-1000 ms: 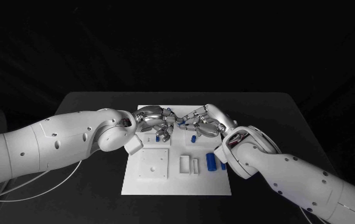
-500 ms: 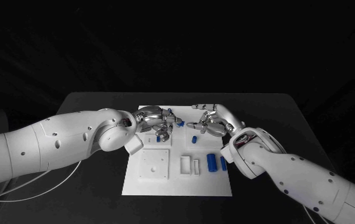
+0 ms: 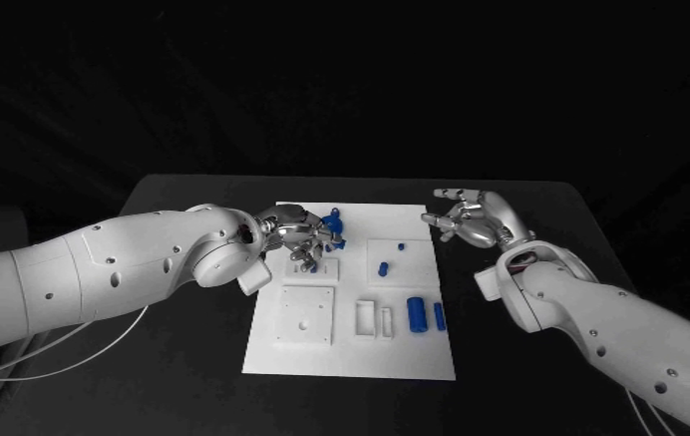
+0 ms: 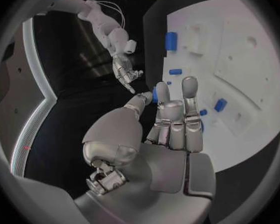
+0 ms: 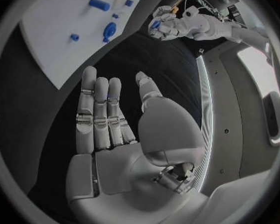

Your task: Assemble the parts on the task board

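Status: assembly looks partway, judging by the layout alone.

The task board (image 3: pixel 352 341) sits mid-table. The left hand (image 3: pixel 299 235) is over the board's far-left corner, fingers curled around a small blue part (image 3: pixel 334 224); in the left wrist view a blue piece (image 4: pixel 155 94) sits between thumb and fingertips, so it reads as pinched, though the contact itself is mostly covered. The right hand (image 3: pixel 472 218) is off the board, over the black table (image 3: pixel 172 207) past the board's right edge, fingers straight and apart, nothing in it; the right wrist view confirms an empty flat palm (image 5: pixel 115 134).

Loose on the board: a large blue cylinder (image 3: pixel 416 313) and a thinner blue piece (image 3: pixel 439 317) lying side by side near the right edge, a small blue piece (image 3: pixel 383 268) further up, and a tiny one (image 3: pixel 399 248) just beyond it. These look unseated, so most of the work is probably left. White blocks (image 3: pixel 365 318) near the middle and the square plate (image 3: pixel 305 318) with holes look unfilled.

Hard to tell: whether the left hand's part is already in a socket or above it, since the fingers hide that corner. Whether the small pieces up the board stand in holes or just lie there is too small to judge.
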`<act>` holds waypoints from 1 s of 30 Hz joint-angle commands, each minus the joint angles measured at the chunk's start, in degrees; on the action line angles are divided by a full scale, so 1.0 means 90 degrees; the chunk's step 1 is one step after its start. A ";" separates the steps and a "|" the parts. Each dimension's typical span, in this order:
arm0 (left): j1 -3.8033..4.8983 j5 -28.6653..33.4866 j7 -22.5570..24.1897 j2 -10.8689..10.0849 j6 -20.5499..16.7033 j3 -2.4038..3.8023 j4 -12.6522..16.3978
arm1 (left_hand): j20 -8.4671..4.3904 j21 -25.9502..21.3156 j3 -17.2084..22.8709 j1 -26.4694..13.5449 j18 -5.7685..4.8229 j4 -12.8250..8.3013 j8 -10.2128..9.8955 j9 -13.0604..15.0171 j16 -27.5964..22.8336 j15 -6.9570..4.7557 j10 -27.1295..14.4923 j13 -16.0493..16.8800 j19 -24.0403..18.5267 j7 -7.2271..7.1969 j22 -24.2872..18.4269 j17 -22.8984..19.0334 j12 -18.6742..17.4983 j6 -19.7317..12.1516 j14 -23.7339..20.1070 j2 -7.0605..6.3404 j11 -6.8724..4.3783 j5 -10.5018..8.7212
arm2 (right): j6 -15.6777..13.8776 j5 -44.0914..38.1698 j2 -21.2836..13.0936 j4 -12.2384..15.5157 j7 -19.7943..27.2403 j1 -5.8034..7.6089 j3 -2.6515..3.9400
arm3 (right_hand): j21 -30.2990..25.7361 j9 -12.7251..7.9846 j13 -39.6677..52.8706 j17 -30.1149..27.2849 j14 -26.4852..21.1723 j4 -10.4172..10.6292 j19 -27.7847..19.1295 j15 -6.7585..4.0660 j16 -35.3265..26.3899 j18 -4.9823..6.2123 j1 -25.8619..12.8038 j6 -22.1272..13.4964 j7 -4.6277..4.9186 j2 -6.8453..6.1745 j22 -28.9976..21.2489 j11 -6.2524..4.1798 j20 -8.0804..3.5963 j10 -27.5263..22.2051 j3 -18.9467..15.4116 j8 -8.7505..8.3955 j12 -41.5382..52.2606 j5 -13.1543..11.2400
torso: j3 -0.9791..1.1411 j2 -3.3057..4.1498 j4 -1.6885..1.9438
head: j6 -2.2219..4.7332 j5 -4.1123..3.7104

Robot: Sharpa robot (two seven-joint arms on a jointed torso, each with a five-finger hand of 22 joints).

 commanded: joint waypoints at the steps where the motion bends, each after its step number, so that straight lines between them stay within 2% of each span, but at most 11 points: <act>1: 0.0026 -0.1014 -0.0728 -0.0094 -0.0333 0.0005 0.0007 | -0.0023 0.0016 0.0205 0.0075 -0.0123 -0.0281 -0.0092 -0.0021 -0.0052 -0.0010 0.0085 0.0007 0.0067 -0.0626 0.0104 0.0153 -0.0069 0.0721 0.0104 -0.0020 -0.0012 0.0064 | -0.0222 0.0388 -0.0106 -0.0179 0.0351 0.0049 0.0026 | 0.0032 0.0005 -0.0018 -0.0011 -0.0042 -0.0063 0.0015 0.0008 0.0026 -0.0060 0.0018 0.0018 -0.0001 0.0078 -0.0011 0.0000 0.0000 -0.0045 0.0038 -0.0010 0.0022 0.0033 | 0.0003 -0.0009 0.0018 | -0.0041 0.0071; 5: 0.0058 -0.1658 -0.1228 -0.0196 -0.0524 0.0002 0.0018 | -0.0048 0.0019 0.0166 0.0127 -0.0118 -0.0307 -0.0232 -0.0041 -0.0134 -0.0038 0.0211 0.0018 0.0146 -0.0645 0.0104 0.0327 -0.0173 0.0851 0.0252 -0.0057 -0.0040 0.0119 | -0.0235 0.0411 -0.0176 -0.0420 0.0431 0.0107 0.0042 | 0.0079 0.0011 -0.0033 -0.0018 -0.0039 -0.0139 0.0002 -0.0002 0.0043 -0.0064 0.0003 0.0189 -0.0021 0.0112 -0.0015 -0.0016 -0.0009 -0.0031 0.0090 -0.0004 0.0028 0.0035 | 0.0000 -0.0028 0.0027 | -0.0088 0.0111; 10: 0.0083 -0.2437 -0.1953 -0.0288 -0.0806 -0.0009 0.0049 | -0.0112 -0.0031 0.0122 0.0136 -0.0148 -0.0369 -0.0476 -0.0075 -0.0319 -0.0100 0.0494 0.0062 0.0271 -0.0695 0.0091 0.0815 -0.0428 0.1126 0.0532 -0.0153 -0.0094 0.0277 | -0.0272 0.0409 -0.0178 -0.0801 0.0537 0.0188 0.0053 | 0.0147 0.0013 -0.0049 -0.0028 -0.0027 -0.0259 -0.0008 -0.0013 0.0058 -0.0063 -0.0016 0.0224 -0.0024 0.0145 -0.0016 -0.0026 -0.0021 -0.0021 0.0170 -0.0003 0.0027 0.0083 | -0.0004 -0.0023 0.0041 | -0.0131 0.0143; 15: 0.0090 -0.3027 -0.2570 -0.0350 -0.1133 -0.0019 0.0144 | -0.0110 -0.0055 0.0119 0.0132 -0.0131 -0.0402 -0.0515 -0.0045 -0.0355 -0.0109 0.0619 0.0118 0.0307 -0.0727 0.0098 0.1111 -0.0516 0.1261 0.0655 -0.0268 -0.0127 0.0672 | -0.0315 0.0343 -0.0132 -0.1158 0.0588 0.0267 0.0056 | 0.0203 0.0008 -0.0072 -0.0039 -0.0033 -0.0353 -0.0047 -0.0014 0.0060 -0.0064 -0.0008 0.0167 -0.0021 0.0122 -0.0014 -0.0027 -0.0022 -0.0016 0.0285 -0.0010 0.0007 0.0077 | -0.0014 -0.0024 0.0047 | -0.0158 0.0200; 16: 0.0091 -0.3113 -0.2671 -0.0359 -0.1197 -0.0021 0.0170 | -0.0115 -0.0072 0.0160 0.0078 -0.0119 -0.0439 -0.0605 -0.0057 -0.0432 -0.0119 0.0714 0.0124 0.0337 -0.0735 0.0094 0.1238 -0.0647 0.1324 0.0723 -0.0287 -0.0137 0.0712 | -0.0322 0.0337 -0.0124 -0.1213 0.0596 0.0280 0.0056 | 0.0208 0.0011 -0.0074 -0.0039 -0.0032 -0.0358 -0.0048 -0.0014 0.0060 -0.0063 -0.0009 0.0190 -0.0023 0.0124 -0.0013 -0.0030 -0.0023 -0.0017 0.0292 -0.0004 0.0005 0.0085 | -0.0015 -0.0021 0.0046 | -0.0172 0.0212; 21: 0.0091 -0.3616 -0.3103 -0.0362 -0.1472 -0.0034 0.0285 | -0.0116 -0.0110 0.0145 0.0031 -0.0114 -0.0536 -0.0677 0.0017 -0.0579 -0.0130 0.0828 0.0254 0.0398 -0.0756 0.0100 0.1577 -0.0781 0.1432 0.0855 -0.0301 -0.0157 0.0799 | -0.0348 0.0320 -0.0092 -0.1376 0.0619 0.0313 0.0057 | 0.0236 0.0010 -0.0081 -0.0043 -0.0039 -0.0390 -0.0068 -0.0014 0.0060 -0.0064 -0.0027 0.0170 -0.0021 0.0117 -0.0014 -0.0029 -0.0022 -0.0018 0.0330 -0.0007 -0.0001 0.0104 | -0.0009 -0.0014 0.0035 | -0.0234 0.0273; 23: 0.0090 -0.3771 -0.3230 -0.0336 -0.1575 -0.0078 0.0307 | -0.0119 -0.0114 0.0146 -0.0010 -0.0107 -0.0590 -0.0716 0.0035 -0.0640 -0.0135 0.0886 0.0291 0.0427 -0.0764 0.0105 0.1698 -0.0851 0.1483 0.0909 -0.0334 -0.0167 0.1001 | -0.0353 0.0318 -0.0078 -0.1400 0.0627 0.0318 0.0058 | 0.0245 0.0011 -0.0083 -0.0045 -0.0039 -0.0398 -0.0074 -0.0014 0.0061 -0.0064 -0.0032 0.0167 -0.0021 0.0112 -0.0016 -0.0030 -0.0022 -0.0016 0.0344 -0.0005 -0.0003 0.0127 | -0.0006 -0.0012 0.0028 | -0.0242 0.0290; 24: 0.0090 -0.3818 -0.3268 -0.0319 -0.1608 -0.0104 0.0311 | -0.0119 -0.0116 0.0155 -0.0024 -0.0100 -0.0597 -0.0733 0.0039 -0.0663 -0.0139 0.0905 0.0302 0.0434 -0.0763 0.0105 0.1738 -0.0882 0.1495 0.0931 -0.0341 -0.0170 0.1030 | -0.0355 0.0317 -0.0072 -0.1404 0.0630 0.0320 0.0058 | 0.0245 0.0011 -0.0083 -0.0045 -0.0039 -0.0398 -0.0074 -0.0014 0.0061 -0.0064 -0.0032 0.0167 -0.0021 0.0112 -0.0016 -0.0030 -0.0022 -0.0016 0.0344 -0.0005 -0.0003 0.0127 | -0.0003 -0.0011 0.0025 | -0.0248 0.0300; 30: 0.0078 -0.4039 -0.3359 -0.0192 -0.1784 -0.0193 0.0271 | -0.0112 -0.0112 0.0162 -0.0048 -0.0087 -0.0633 -0.0774 0.0067 -0.0727 -0.0141 0.0968 0.0369 0.0454 -0.0778 0.0106 0.1900 -0.0949 0.1547 0.0991 -0.0340 -0.0177 0.1032 | -0.0333 0.0315 -0.0048 -0.1385 0.0639 0.0327 0.0058 | 0.0284 0.0015 -0.0087 -0.0047 -0.0038 -0.0423 -0.0092 -0.0017 0.0067 -0.0062 -0.0049 0.0240 -0.0027 0.0117 -0.0019 -0.0035 -0.0024 -0.0011 0.0401 0.0002 -0.0005 0.0148 | 0.0006 -0.0011 0.0022 | -0.0268 0.0310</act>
